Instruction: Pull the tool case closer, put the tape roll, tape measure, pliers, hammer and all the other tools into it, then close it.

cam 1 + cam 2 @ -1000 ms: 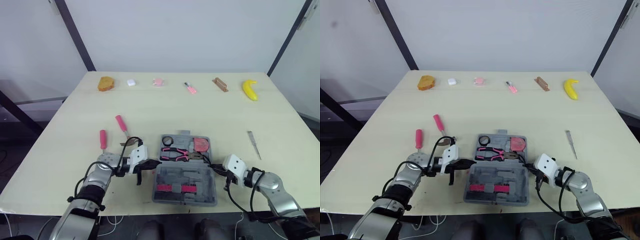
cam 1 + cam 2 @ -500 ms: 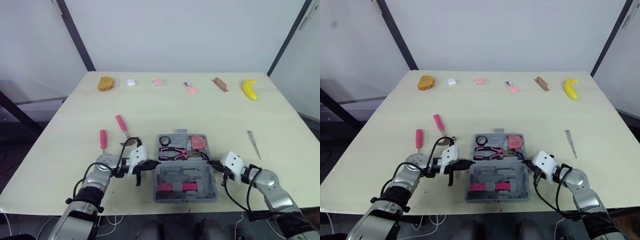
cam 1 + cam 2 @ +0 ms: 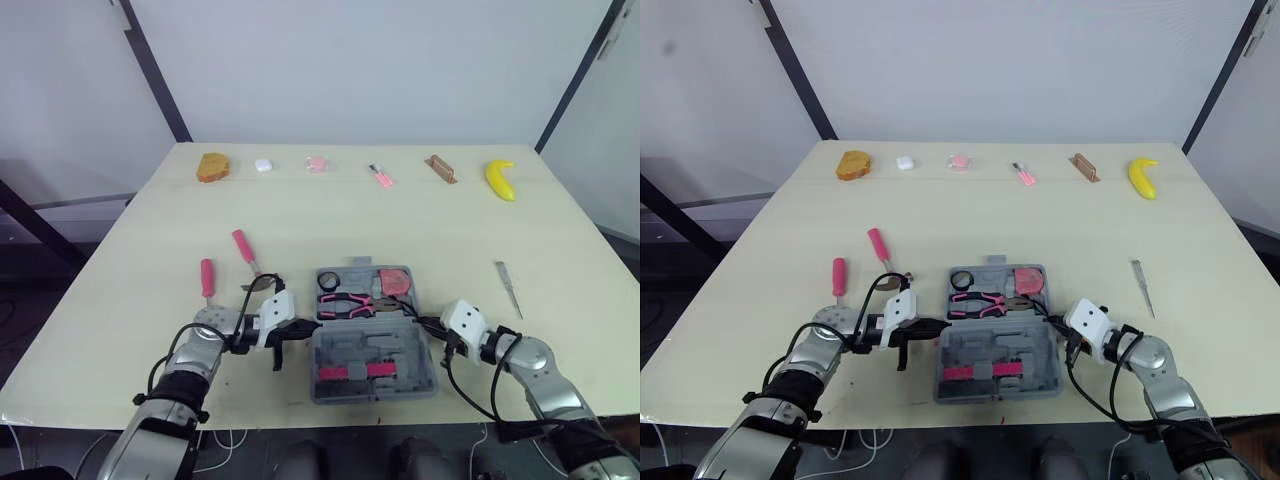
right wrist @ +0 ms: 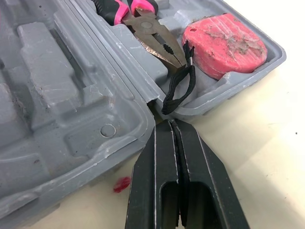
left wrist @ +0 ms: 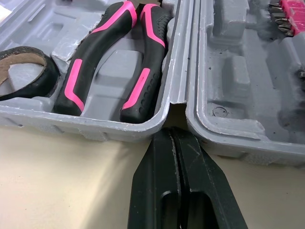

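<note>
Grey plastic, the tool case (image 3: 372, 343) lies open flat at the near middle of the bench (image 3: 400, 225), lid half nearest me. Its far half holds the tape roll (image 3: 330, 279) at left, the pink-and-black pliers (image 3: 345, 301) just nearer, and the pink tape measure (image 3: 397, 283) at right. My left end effector (image 3: 300, 331) is clenched on nothing, tips at the hinge notch on the case's left side. The right end effector (image 3: 430, 326) is likewise clenched and empty, at the notch on the right side. Two pink-handled tools (image 3: 206, 278) (image 3: 243, 250) lie on the bench left of the case, and a slim metal tool (image 3: 509, 287) lies well to its right.
</note>
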Controlling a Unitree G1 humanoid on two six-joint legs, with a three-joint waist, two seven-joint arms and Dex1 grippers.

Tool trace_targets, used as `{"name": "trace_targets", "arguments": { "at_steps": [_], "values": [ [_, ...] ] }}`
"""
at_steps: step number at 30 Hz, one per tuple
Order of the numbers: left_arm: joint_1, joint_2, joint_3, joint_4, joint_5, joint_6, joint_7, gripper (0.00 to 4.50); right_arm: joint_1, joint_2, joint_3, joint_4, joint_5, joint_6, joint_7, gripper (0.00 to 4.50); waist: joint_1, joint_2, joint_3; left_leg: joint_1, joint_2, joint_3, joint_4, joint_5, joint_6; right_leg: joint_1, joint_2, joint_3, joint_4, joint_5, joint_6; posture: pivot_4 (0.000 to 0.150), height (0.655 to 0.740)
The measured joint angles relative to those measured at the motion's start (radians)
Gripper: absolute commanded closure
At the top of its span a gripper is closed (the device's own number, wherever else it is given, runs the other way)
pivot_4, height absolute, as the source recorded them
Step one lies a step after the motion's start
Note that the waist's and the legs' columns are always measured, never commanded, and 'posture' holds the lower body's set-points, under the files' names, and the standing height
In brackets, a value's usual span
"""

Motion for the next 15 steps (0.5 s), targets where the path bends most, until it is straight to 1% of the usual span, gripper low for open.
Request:
{"name": "trace_targets", "arguments": {
  "at_steps": [15],
  "values": [
    [-0.004,-0.006,0.0,0.012,0.0,-0.013,0.0,4.5,-0.015,-0.001,-0.006,0.019,0.0,-0.017,0.002,4.48,0.001,0.0,0.0,0.0,0.0,0.0,0.0,0.0,0.0,0.0,0.0,0.0,0.0,0.0,0.0,0.15,0.74]
  ]
}}
